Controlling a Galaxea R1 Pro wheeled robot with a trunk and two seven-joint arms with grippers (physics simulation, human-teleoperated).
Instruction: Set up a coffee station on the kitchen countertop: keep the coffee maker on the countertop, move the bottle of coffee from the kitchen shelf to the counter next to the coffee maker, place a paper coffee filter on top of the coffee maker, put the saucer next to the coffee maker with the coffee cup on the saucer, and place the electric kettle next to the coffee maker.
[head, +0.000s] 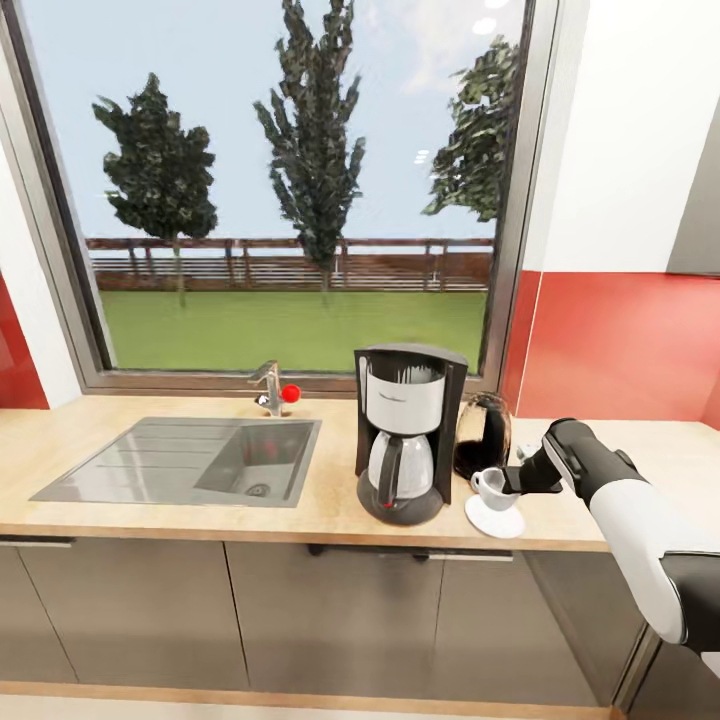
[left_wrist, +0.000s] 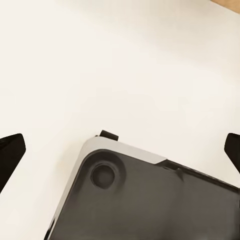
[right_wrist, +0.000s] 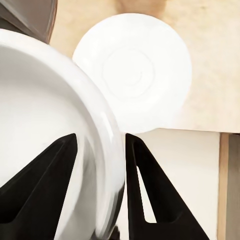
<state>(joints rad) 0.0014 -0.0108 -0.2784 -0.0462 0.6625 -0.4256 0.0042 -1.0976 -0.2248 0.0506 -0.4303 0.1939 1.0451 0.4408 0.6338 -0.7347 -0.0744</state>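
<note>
Cup in your right gripper is white, its rim pinched between the two black fingers, and it hangs just above the saucer, which lies on the countertop just to the right of the coffee maker. Your dark kettle stands behind the saucer, close beside the coffee maker, with the sink well off to the left. Your left gripper is spread wide, fingertips at the frame edges with nothing between them, over a white surface and a dark grey panel.
</note>
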